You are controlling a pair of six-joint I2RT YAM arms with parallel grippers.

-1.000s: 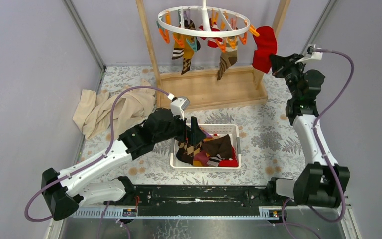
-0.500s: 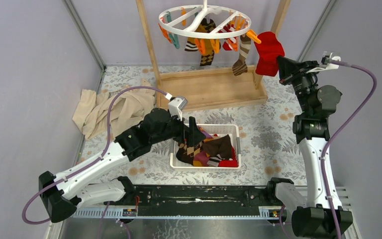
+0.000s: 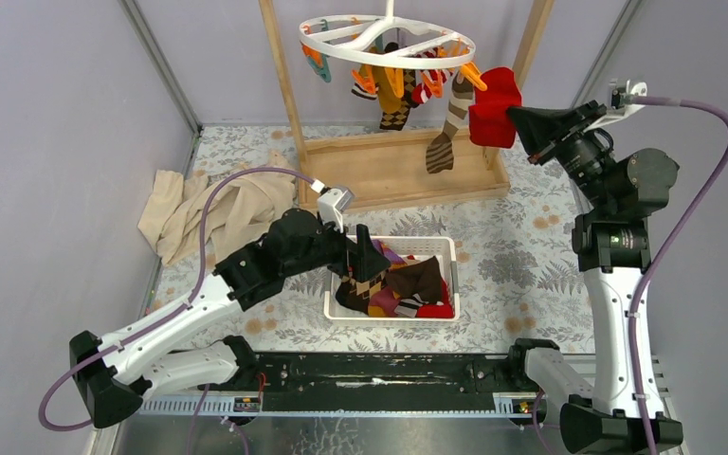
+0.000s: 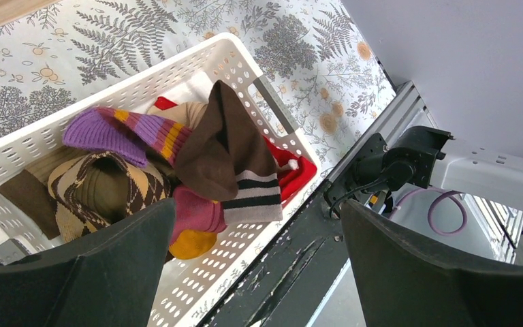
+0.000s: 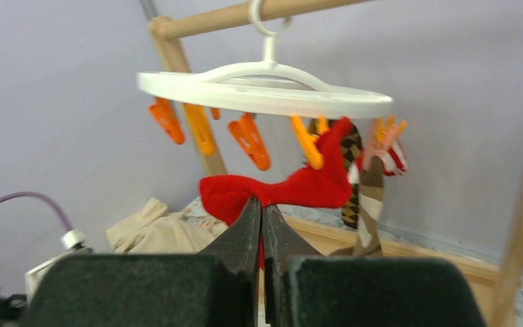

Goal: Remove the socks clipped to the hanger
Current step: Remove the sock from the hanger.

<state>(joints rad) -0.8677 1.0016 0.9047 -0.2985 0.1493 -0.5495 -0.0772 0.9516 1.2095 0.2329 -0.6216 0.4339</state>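
The white ring hanger (image 3: 387, 43) hangs from the wooden rack, tilted, with orange clips and a few socks (image 3: 395, 104) still dangling. My right gripper (image 3: 514, 118) is shut on a red sock (image 3: 494, 101) that stretches up to an orange clip (image 5: 307, 144) on the ring (image 5: 265, 87). In the right wrist view the red sock (image 5: 293, 187) is pinched between the closed fingertips (image 5: 262, 204). My left gripper (image 3: 370, 254) stands open over the white basket (image 3: 332, 301), holding nothing. Loose socks (image 4: 177, 157) lie in the basket (image 4: 238, 61).
The wooden rack frame (image 3: 403, 171) stands at the back on its flat base. A beige cloth (image 3: 210, 209) lies crumpled at the left. Grey walls close in both sides. The black rail (image 3: 379, 372) runs along the near edge.
My right arm has risen, pulling the red sock taut; the hanger ring has turned and tilted with it. The left arm has shifted slightly over the basket.
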